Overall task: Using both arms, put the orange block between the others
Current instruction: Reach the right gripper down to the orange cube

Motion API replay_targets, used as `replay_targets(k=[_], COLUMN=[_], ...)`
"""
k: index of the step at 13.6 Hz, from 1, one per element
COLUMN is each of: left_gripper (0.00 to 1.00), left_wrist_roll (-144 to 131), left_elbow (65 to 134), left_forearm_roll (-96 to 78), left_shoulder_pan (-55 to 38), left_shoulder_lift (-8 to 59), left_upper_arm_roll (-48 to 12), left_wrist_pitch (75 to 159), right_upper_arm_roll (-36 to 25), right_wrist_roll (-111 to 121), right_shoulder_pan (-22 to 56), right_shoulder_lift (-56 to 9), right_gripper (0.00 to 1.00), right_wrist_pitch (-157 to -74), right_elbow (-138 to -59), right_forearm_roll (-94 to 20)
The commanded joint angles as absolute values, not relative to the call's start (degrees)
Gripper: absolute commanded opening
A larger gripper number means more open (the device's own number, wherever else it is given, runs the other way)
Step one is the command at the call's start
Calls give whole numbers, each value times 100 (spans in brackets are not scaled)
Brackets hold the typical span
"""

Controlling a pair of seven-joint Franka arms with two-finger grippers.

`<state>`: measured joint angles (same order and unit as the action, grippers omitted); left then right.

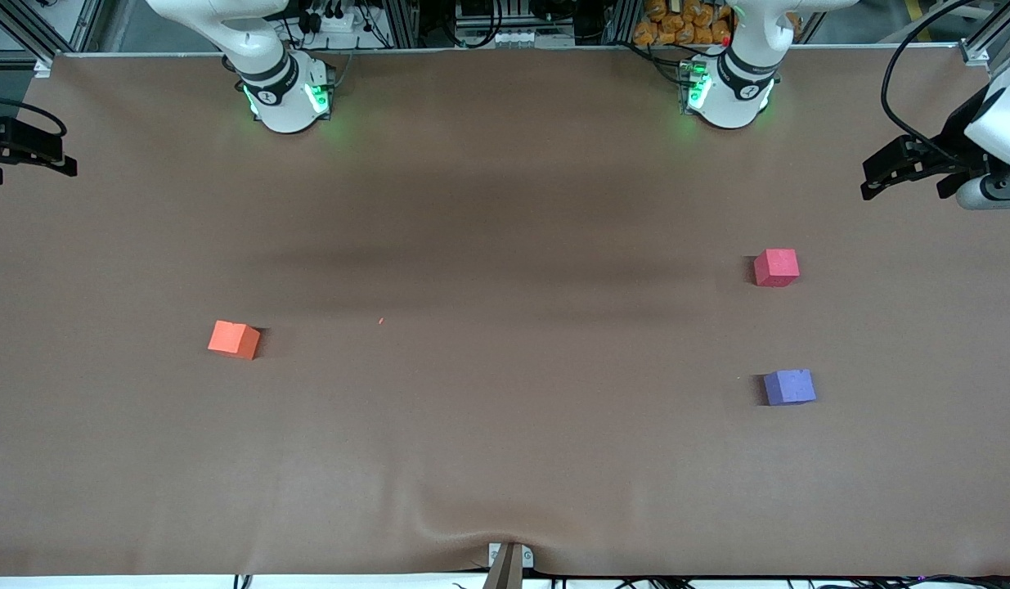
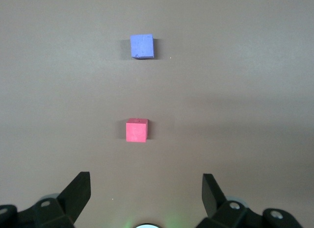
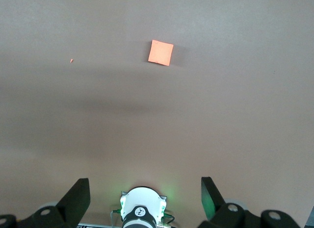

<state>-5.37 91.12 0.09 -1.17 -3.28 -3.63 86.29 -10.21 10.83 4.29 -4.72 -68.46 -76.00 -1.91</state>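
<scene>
Orange block alone, both arms raised, waiting

Upper links of both arms cut off by top edge in front view. Right gripper half out of frame at edge, fingertips visible there. Left gripper partly hidden w/ wrist clipped. Tiny orange speck on tabletop, too small to ID.

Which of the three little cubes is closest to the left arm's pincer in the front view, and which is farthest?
From the open left pincer, up at its end of the table:
1. Pinkish-red cube, the nearest.
2. Purple-blue cube, closer to the front camera.
3. Orange cube, toward the right arm's end.
</scene>
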Motion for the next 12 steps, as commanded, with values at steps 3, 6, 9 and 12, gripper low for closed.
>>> replay_targets(k=[3, 6, 9, 12], left_gripper=[100, 100, 100, 100], left_wrist_roll=[-352, -352, -352, -352], left_elbow=[8983, 8939, 8956, 8991], left_forearm_roll=[53, 44, -17, -18], left_shoulder_pan=[-70, -62, -79, -114], left_shoulder_lift=[-255, -255, -246, -237], left_upper_arm_roll=[-387, -369, -378, -395], left_wrist_pitch=[8622, 8622, 8622, 8622], right_upper_arm_roll=[-1011, -1011, -1011, -1019], right_wrist_roll=[1037, 1037, 1037, 1037], right_shoulder_pan=[466, 518, 545, 484], right_shoulder_lift=[-413, -553, -1070, -1695], right_gripper=[100, 100, 100, 100], right_wrist_pitch=[-6802, -7231, -8127, -9312], right_elbow=[-7550, -7646, -8084, -8725], right_forearm_roll=[-149, -149, -149, -149])
